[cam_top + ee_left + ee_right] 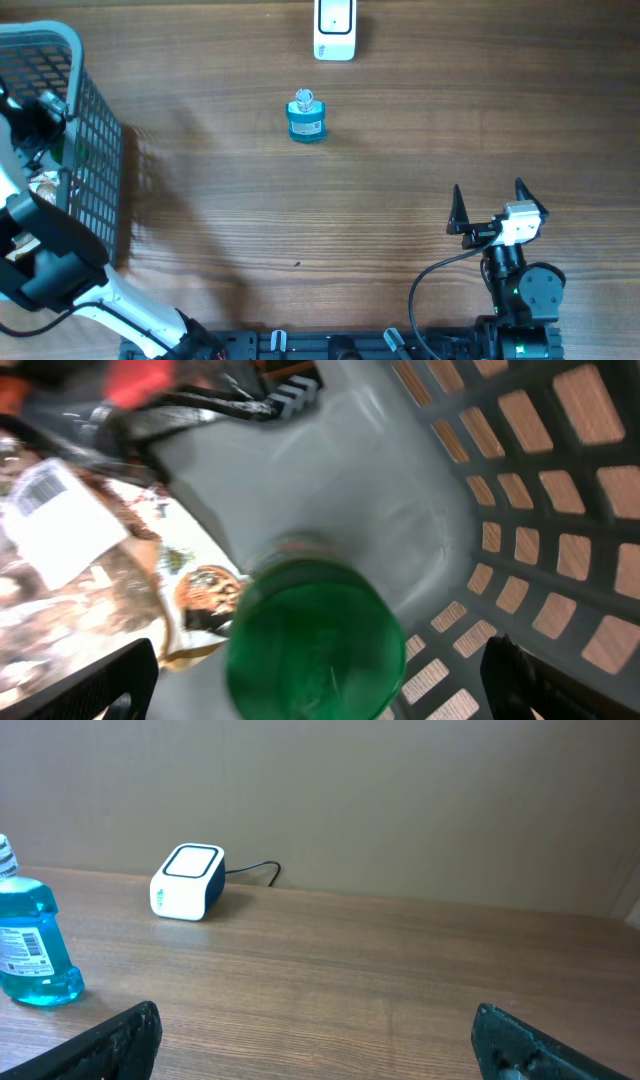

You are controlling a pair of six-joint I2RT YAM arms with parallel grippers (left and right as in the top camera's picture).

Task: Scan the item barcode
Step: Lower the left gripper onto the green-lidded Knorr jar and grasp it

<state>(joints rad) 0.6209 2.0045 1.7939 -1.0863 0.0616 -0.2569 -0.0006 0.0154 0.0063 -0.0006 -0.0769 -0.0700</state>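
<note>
- My left wrist camera sees inside the basket: left gripper spread wide, empty, above a green lid.
- Right gripper gapes wide, empty; bare table ahead.
- Blue bottle stands mid-table; the right wrist and overhead views show its barcode label.
- Scanner sits at the far edge.

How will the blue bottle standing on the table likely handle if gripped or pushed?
The blue bottle looks full of liquid, so probably heavy for its size. Its smooth plastic may be slippery away from the label. Upright on a broad base, it would probably slide under a low push; a high one might tip it.
</note>
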